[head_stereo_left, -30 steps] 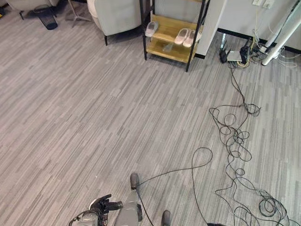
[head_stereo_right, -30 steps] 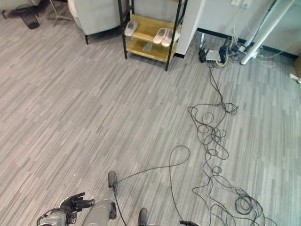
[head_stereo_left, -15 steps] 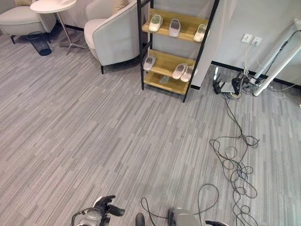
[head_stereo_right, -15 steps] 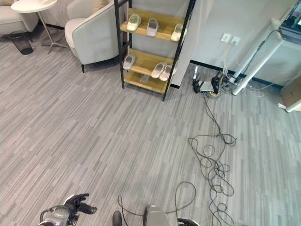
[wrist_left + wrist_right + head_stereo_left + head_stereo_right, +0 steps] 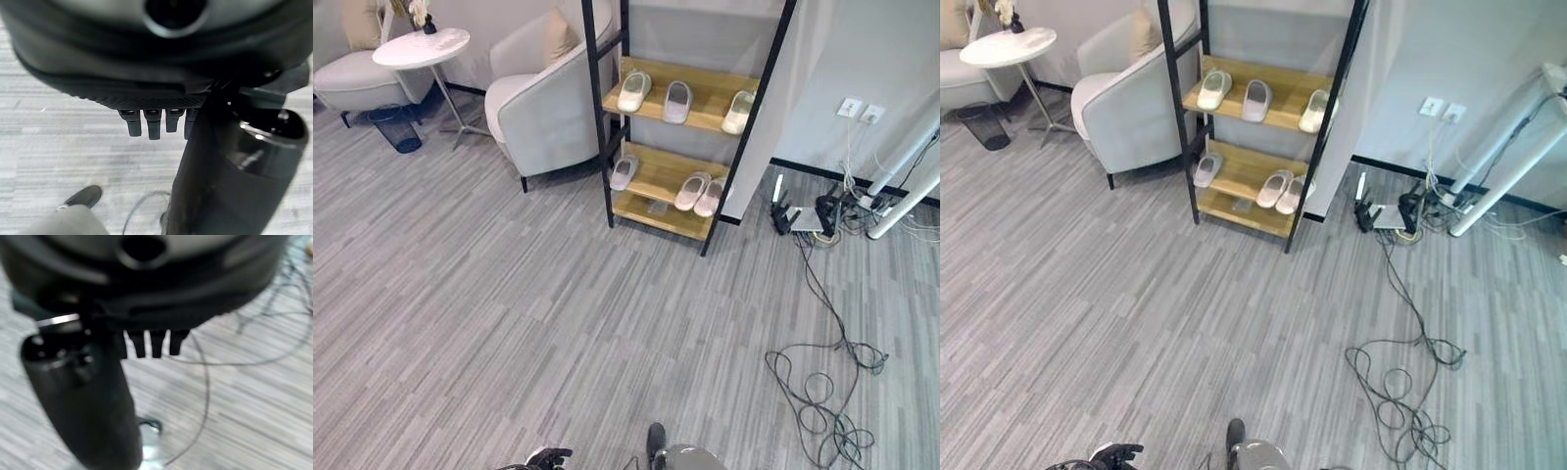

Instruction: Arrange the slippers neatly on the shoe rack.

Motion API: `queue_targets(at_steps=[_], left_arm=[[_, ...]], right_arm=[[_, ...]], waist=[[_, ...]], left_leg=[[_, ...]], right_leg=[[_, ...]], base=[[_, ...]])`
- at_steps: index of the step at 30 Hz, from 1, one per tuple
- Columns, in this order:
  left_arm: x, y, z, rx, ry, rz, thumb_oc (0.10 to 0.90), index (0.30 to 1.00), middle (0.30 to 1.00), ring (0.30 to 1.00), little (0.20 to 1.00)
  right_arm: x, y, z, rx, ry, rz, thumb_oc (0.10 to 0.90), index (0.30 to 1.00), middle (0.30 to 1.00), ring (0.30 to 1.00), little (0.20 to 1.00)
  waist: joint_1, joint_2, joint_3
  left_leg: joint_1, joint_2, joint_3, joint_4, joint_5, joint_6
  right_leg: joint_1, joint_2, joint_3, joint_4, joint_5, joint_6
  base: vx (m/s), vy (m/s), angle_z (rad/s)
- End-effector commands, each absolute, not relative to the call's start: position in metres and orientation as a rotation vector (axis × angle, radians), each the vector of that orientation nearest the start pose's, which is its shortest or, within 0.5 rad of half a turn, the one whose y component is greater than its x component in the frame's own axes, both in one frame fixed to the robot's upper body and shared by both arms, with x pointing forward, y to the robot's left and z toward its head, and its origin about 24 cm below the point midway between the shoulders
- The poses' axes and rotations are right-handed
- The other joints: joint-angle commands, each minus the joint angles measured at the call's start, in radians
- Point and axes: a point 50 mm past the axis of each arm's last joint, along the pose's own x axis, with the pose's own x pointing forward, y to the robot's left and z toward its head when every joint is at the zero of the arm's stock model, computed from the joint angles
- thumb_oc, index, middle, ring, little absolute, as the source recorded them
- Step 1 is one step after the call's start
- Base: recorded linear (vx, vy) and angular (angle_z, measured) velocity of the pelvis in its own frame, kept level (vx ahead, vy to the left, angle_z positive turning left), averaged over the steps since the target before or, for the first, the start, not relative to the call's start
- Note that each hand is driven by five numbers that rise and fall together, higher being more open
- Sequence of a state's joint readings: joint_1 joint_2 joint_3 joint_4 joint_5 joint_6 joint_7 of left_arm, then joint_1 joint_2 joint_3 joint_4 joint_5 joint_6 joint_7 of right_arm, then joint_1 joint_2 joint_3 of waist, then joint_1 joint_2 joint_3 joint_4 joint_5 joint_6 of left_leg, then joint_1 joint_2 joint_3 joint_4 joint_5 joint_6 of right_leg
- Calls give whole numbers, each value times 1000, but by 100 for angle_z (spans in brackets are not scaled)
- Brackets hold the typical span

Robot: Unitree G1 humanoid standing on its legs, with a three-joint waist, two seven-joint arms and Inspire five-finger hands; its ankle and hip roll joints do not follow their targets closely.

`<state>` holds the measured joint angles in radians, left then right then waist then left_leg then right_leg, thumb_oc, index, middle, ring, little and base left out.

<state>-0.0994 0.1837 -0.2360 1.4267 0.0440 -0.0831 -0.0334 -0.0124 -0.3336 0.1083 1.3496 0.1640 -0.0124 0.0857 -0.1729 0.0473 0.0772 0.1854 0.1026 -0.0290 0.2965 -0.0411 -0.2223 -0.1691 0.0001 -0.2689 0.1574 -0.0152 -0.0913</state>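
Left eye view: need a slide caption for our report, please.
Shoe rack holding six slippers on two wooden shelves, beside an armchair.

Right hand (image 5: 146, 298) empty above grey floor (image 5: 254, 396).

Shoe rack (image 5: 688, 117) far ahead of my left hand (image 5: 548, 456), slippers (image 5: 634, 91) on both shelves; armchair (image 5: 540, 108) left of it, cables (image 5: 822, 392) off right.
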Motion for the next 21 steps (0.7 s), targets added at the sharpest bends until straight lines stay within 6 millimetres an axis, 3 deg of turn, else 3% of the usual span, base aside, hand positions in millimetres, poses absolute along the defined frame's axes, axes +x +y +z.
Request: queue_targets(at_steps=[1, 2, 4, 5, 8, 10, 11, 12, 13, 14, 15, 16, 18, 19, 20, 21], left_arm=[[90, 229, -164, 364, 1262, -88, 800, 900, 900, 900, 900], [99, 229, -162, 361, 1225, -64, 800, 900, 900, 900, 900], [113, 226, -159, 352, 1164, -46, 800, 900, 900, 900, 900], [117, 224, -158, 355, 1142, -49, 800, 900, 900, 900, 900], [119, 222, -157, 372, 1127, -54, 800, 900, 900, 900, 900], [119, 219, -158, 385, 1122, -68, 800, 900, 900, 900, 900], [119, 219, -158, 385, 1123, -68, 800, 900, 900, 900, 900], [111, 217, -161, 401, 1149, -81, 800, 900, 900, 900, 900], [109, 217, -161, 405, 1158, -88, 800, 900, 900, 900, 900], [98, 221, -164, 439, 1207, -105, 800, 900, 900, 900, 900], [103, 219, -163, 437, 1196, -106, 800, 900, 900, 900, 900], [94, 223, -165, 411, 1235, -74, 800, 900, 900, 900, 900], [71, 231, -168, 368, 1313, -22, 800, 900, 900, 900, 900], [67, 240, -166, 375, 1325, -1, 800, 900, 900, 900, 900], [66, 239, -166, 375, 1326, -2, 800, 900, 900, 900, 900], [62, 252, -164, 394, 1339, 5, 800, 900, 900, 900, 900]], right_arm=[[46, -277, -158, -193, 1399, -147, 800, 900, 900, 900, 900], [52, -282, -156, -212, 1378, -159, 800, 900, 900, 900, 900], [65, -286, -152, -237, 1331, -168, 800, 900, 900, 900, 900], [68, -287, -151, -245, 1314, -172, 800, 900, 900, 900, 900], [79, -285, -150, -273, 1273, -155, 800, 900, 900, 900, 900], [91, -281, -148, -318, 1232, -120, 800, 900, 900, 900, 900], [91, -281, -148, -319, 1232, -120, 800, 900, 900, 900, 900], [94, -277, -149, -347, 1219, -91, 800, 900, 900, 900, 900], [96, -276, -148, -350, 1212, -86, 800, 900, 900, 900, 900], [174, -250, -130, -387, 1045, -19, 800, 900, 900, 900, 900], [151, -233, -140, -367, 1026, 70, 800, 900, 900, 900, 900], [131, -228, -145, -339, 1043, 104, 800, 900, 900, 900, 900], [114, -234, -145, -323, 1040, 112, 800, 900, 900, 900, 900], [99, -250, -144, -300, 1074, 77, 800, 900, 900, 900, 900], [99, -251, -144, -300, 1076, 77, 800, 900, 900, 900, 900], [79, -264, -143, -253, 1106, 16, 800, 900, 900, 900, 900]], waist=[[30, -63, 10], [44, -76, 20], [61, -92, 28], [75, -93, 32], [99, -101, 38], [129, -92, 42], [129, -93, 45], [155, -76, 42], [163, -68, 43], [184, -74, 39], [180, -76, 41], [175, -80, 40], [170, -77, 29], [164, -89, 23], [165, -89, 21], [157, -115, 12]], left_leg=[[-155, -86, 41, 296, 145, 65], [-194, -83, 63, 381, 146, 77], [-260, -28, 140, 405, 137, 106], [-292, 0, 171, 385, 117, 114], [-333, 20, 202, 288, 82, 131], [-362, 4, 174, 61, 64, 145], [-355, 2, 175, 58, 63, 145], [-389, -15, 111, -135, 100, 142], [-387, -16, 90, -212, 132, 137], [-389, -24, 76, -265, 158, 132], [-414, -20, 75, -304, 177, 126], [-428, -16, 77, -323, 184, 123], [-405, -7, 68, -339, 204, 124], [-413, -13, 69, -310, 205, 124], [-415, -14, 70, -306, 202, 125], [-422, -26, 91, -250, 172, 139]], right_leg=[[25, -33, 143, -164, 78, 126], [59, -37, 158, -173, 61, 113], [107, -49, 166, -178, 29, 99], [130, -47, 167, -180, 14, 96], [170, -46, 174, -186, -7, 101], [211, -37, 189, -199, -32, 120], [216, -39, 190, -200, -34, 121], [261, -20, 211, -213, -59, 134], [282, -14, 223, -216, -72, 136], [312, -14, 234, -220, -90, 137], [322, -11, 249, -218, -105, 139], [335, -12, 275, -213, -118, 142], [343, -12, 306, -198, -128, 154], [346, -27, 312, -191, -125, 164], [345, -28, 312, -191, -126, 165], [342, -60, 326, -160, -128, 183]], base=[[231, -264, -38], [270, -243, -57], [279, -179, -33], [287, -87, 3], [303, -9, 5], [314, 82, -10], [402, 124, -29], [412, 127, -29], [583, 138, -42], [420, 78, -59], [442, 101, -83], [366, 138, -95], [314, 169, -115], [194, 118, -110], [279, 152, -54], [261, 145, -21]])
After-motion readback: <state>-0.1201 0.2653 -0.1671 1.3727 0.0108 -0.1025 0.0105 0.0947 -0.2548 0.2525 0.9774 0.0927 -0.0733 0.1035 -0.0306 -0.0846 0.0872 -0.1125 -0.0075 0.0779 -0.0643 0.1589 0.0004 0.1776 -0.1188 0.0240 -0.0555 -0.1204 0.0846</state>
